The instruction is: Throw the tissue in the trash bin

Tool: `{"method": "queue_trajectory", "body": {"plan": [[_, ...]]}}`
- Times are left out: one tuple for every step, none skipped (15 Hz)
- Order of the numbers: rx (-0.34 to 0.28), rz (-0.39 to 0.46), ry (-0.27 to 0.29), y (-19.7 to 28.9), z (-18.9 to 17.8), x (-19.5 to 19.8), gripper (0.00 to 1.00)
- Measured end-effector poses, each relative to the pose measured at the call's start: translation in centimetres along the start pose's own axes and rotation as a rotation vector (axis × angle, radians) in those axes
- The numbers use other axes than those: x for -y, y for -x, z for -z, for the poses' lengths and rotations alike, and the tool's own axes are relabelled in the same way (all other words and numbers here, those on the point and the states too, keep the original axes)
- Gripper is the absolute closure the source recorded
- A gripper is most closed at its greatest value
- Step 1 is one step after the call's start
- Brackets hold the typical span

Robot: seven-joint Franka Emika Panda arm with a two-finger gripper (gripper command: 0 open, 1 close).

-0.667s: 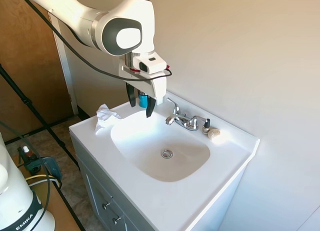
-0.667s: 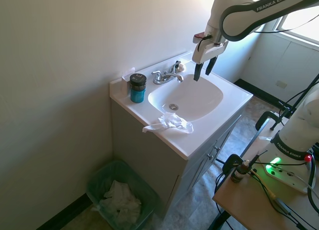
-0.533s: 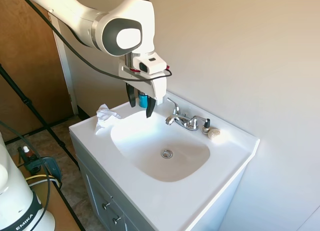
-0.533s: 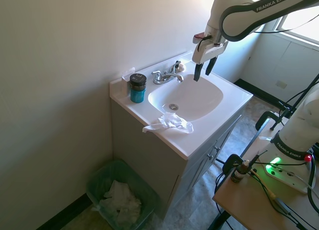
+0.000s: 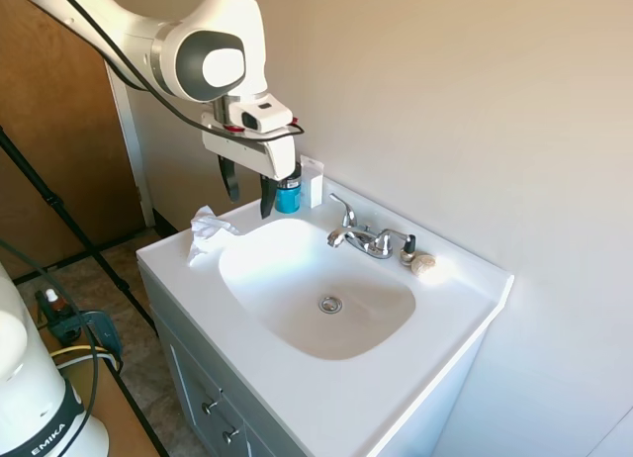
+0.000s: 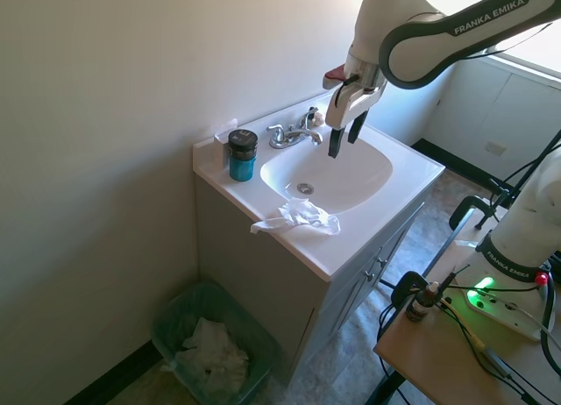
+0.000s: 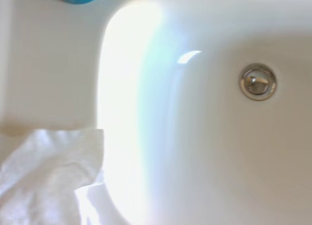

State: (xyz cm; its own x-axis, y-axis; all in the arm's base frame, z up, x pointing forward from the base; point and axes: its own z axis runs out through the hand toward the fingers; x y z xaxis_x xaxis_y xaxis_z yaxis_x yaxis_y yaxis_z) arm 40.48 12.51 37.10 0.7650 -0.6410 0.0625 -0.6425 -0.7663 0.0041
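Reaching for tissue, sink counter.
We saw the sink, then the bin below; gripper spread, empty, above the basin; tissue lay on the front rim. We'd descend centred, pinch deep.

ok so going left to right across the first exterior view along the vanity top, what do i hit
tissue → gripper hanging above the counter with its jaws open → blue jar → faucet → small beige lump
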Motion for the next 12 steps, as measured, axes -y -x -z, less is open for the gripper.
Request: {"method": "queue_trajectory", "body": {"plan": [[-0.001,0.016,0.008,1.7,-0.4,1.1,0.0],[-0.002,0.03,0.013,3.2,-0.9,2.2,0.0],[-0.002,0.044,0.02,4.4,-1.6,3.2,0.0],[-0.001,0.056,0.031,5.4,-2.3,4.2,0.0],[0.001,0.067,0.044,6.1,-2.9,5.1,0.0],[0.004,0.077,0.058,6.5,-3.6,6.1,0.0],[0.011,0.085,0.074,6.8,-4.6,7.0,0.0],[0.019,0.091,0.09,7.0,-5.6,7.8,0.0],[0.032,0.095,0.102,7.2,-6.5,8.6,0.0],[0.046,0.101,0.115,7.3,-7.5,9.3,0.0],[0.059,0.105,0.126,7.4,-8.5,9.9,0.0],[0.069,0.104,0.139,7.5,-9.3,10.3,0.0]]}}
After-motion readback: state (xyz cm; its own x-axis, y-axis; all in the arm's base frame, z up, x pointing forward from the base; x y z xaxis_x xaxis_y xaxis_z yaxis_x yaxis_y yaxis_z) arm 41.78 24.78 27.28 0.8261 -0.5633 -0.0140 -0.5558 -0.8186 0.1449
